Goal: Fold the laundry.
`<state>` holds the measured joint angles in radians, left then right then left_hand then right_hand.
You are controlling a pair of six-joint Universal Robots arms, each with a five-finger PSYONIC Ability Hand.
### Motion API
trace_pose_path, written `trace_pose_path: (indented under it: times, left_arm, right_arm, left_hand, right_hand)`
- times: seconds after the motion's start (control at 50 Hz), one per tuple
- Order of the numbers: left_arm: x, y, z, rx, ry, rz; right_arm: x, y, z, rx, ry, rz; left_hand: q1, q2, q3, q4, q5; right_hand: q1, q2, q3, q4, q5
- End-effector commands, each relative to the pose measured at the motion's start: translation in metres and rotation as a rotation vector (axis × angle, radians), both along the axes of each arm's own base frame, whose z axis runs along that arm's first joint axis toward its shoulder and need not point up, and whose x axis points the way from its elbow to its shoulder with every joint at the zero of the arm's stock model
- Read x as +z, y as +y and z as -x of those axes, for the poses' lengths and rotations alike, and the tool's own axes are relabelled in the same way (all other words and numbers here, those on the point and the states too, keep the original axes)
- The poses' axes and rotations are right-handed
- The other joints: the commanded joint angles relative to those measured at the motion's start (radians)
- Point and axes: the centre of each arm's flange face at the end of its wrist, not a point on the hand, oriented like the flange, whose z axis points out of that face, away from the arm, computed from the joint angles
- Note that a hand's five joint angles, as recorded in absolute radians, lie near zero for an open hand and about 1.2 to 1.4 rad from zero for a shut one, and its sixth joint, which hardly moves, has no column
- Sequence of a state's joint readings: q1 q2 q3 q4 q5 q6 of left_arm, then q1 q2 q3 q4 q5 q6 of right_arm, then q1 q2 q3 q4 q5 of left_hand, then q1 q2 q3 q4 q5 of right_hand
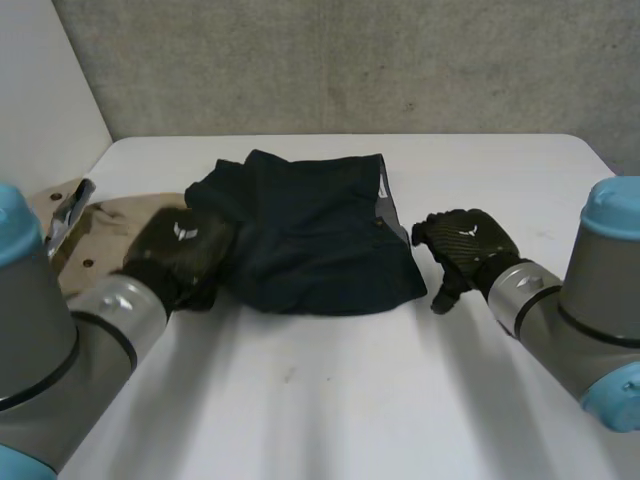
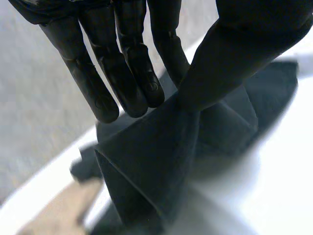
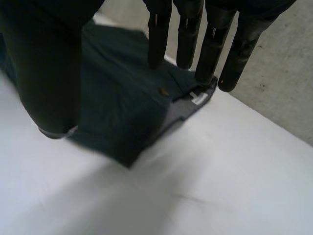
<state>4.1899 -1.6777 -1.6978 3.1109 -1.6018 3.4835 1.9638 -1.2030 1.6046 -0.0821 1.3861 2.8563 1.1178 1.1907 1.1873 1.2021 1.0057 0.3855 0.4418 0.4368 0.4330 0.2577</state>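
Note:
A dark navy garment (image 1: 310, 235) lies folded in the middle of the white table, a grey waistband lining with a white label at its right edge. My left hand (image 1: 180, 245) is at the garment's left edge. In the left wrist view a fold of the cloth (image 2: 146, 166) rises up between this hand's thumb and its straight fingers (image 2: 132, 63), pinched there. My right hand (image 1: 462, 245) hovers just off the garment's right edge. Its fingers (image 3: 210, 44) are straight and spread from the thumb above the cloth (image 3: 117, 98), holding nothing.
A brown board (image 1: 100, 225) with a shiny crumpled object (image 1: 65, 215) on it sits at the table's left side, behind my left arm. Bare tabletop (image 1: 330, 400) stretches in front of the garment. A grey wall stands behind the table's far edge.

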Motion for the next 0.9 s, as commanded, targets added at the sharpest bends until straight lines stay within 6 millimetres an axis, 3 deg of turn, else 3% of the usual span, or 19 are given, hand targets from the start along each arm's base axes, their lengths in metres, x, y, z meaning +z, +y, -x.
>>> trace_pose_path:
  times: [0.02,0.1,0.3,0.46,0.62,0.74,0.8,0.82,0.86,0.88,0.9]
  left_arm:
    - [0.059,0.008,0.025,-0.063,0.184,0.131]
    - [0.068,0.012,0.031,-0.083,0.209,0.149]
    - [0.082,0.015,0.035,-0.1,0.248,0.178]
    - [0.092,0.017,0.035,-0.103,0.266,0.201]
    - [0.097,0.019,0.031,-0.095,0.307,0.195]
    - [0.09,0.015,0.029,-0.088,0.288,0.177]
    - [0.068,0.015,0.028,-0.081,0.23,0.113]
    - [0.058,0.016,0.028,-0.078,0.207,0.084]
    - [0.039,0.016,0.027,-0.071,0.165,0.031]
    - [0.021,0.017,0.026,-0.065,0.129,-0.018]
    - [0.013,0.017,0.026,-0.061,0.114,-0.038]
  right_arm:
    - [-0.03,0.014,-0.029,0.004,-0.198,-0.165]
    - [-0.039,0.014,-0.041,0.019,-0.227,-0.159]
    - [-0.052,-0.003,-0.049,-0.041,-0.235,-0.135]
    - [-0.066,-0.023,-0.053,-0.141,-0.214,-0.08]
    - [-0.073,-0.025,-0.054,-0.14,-0.188,-0.072]
    - [-0.064,-0.025,-0.053,-0.108,-0.155,-0.043]
    - [-0.048,-0.022,-0.054,-0.075,-0.147,-0.013]
    - [-0.041,-0.02,-0.054,-0.061,-0.146,0.0]
    - [-0.031,-0.018,-0.054,-0.043,-0.145,0.018]
    - [-0.021,-0.015,-0.053,-0.02,-0.142,0.035]
    - [-0.016,-0.014,-0.053,-0.008,-0.139,0.045]
  left_hand:
    - [0.279,0.206,0.209,0.194,0.216]
    - [0.279,0.206,0.209,0.194,0.216]
    - [0.279,0.206,0.209,0.194,0.216]
    - [0.279,0.206,0.209,0.194,0.216]
    - [0.279,0.206,0.209,0.194,0.216]
    - [0.279,0.206,0.209,0.194,0.216]
    - [0.279,0.206,0.209,0.194,0.216]
    - [0.232,0.159,0.163,0.148,0.17]
    - [-0.072,-0.145,-0.141,-0.156,-0.134]
    - [-0.483,-0.556,-0.553,-0.568,-0.546]
    - [-0.668,-0.74,-0.737,-0.752,-0.73]
  right_hand:
    - [0.072,0.016,0.021,0.025,0.026]
    - [0.081,0.025,0.03,0.034,0.034]
    - [0.128,0.072,0.077,0.081,0.081]
    - [0.319,0.262,0.267,0.271,0.272]
    - [0.486,0.43,0.435,0.439,0.44]
    - [0.436,0.38,0.385,0.389,0.39]
    - [0.436,0.38,0.385,0.389,0.39]
    - [0.436,0.38,0.385,0.389,0.39]
    - [0.433,0.377,0.382,0.386,0.387]
    - [0.428,0.371,0.376,0.38,0.381]
    - [0.425,0.368,0.373,0.377,0.378]
